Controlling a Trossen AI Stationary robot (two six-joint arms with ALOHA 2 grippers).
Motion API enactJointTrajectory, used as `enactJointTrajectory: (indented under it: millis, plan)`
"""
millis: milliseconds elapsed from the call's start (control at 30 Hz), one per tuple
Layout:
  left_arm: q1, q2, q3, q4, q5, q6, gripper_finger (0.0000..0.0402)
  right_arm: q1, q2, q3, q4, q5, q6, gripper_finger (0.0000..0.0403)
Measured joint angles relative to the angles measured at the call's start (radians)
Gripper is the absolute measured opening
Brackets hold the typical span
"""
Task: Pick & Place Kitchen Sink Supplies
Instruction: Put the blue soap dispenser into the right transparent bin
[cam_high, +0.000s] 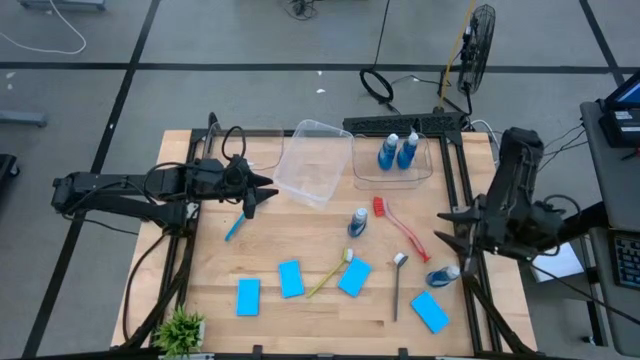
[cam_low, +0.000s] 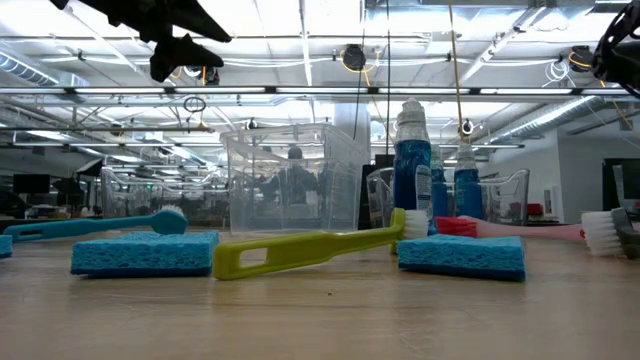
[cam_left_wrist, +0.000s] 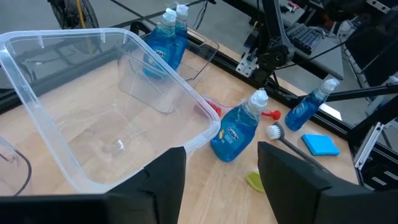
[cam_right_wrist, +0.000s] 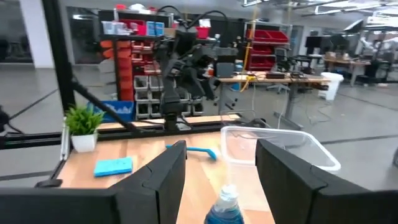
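Left gripper (cam_left_wrist: 221, 180) jaws open and empty, standing bottle (cam_left_wrist: 238, 129) just ahead between them; right gripper (cam_right_wrist: 221, 180) open, empty; bottle likely light, slick, top-heavy, so grip the waist.

The grey brush (cam_low: 608, 232) is cut off by the low view's edge.

even, bright overhead light; in the low view, rows of ceiling strip lights (cam_low: 300, 45) glare white above the clear tub (cam_low: 290, 178). the tub shows soft reflections on its walls. shadows on the wooden table (cam_high: 300, 320) are short and faint. low view: the table near the camera is blurred. right wrist view: soft throughout, with the bottle cap (cam_right_wrist: 225, 199) between the fingers blurred.
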Motion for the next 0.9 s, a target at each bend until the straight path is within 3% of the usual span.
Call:
enactJointTrajectory:
  millis: [267,500,667,900]
  plan:
    - [0.0,0.0,0.0,0.0,0.0,0.0,0.0214,0.128,0.003,0.0,-0.008,0.0,0.09,0.0183]
    - [0.0,0.0,0.0,0.0,0.0,0.0,0.0214,0.262,0.016,0.0,-0.119,0.0,0.287,0.0183]
    - [0.0,0.0,0.0,0.0,0.0,0.0,0.0214,0.291,0.04,-0.004,-0.254,-0.001,0.436,0.0183]
    - [0.0,0.0,0.0,0.0,0.0,-0.002,0.0214,0.293,0.045,-0.129,-0.238,0.0,0.603,0.0183]
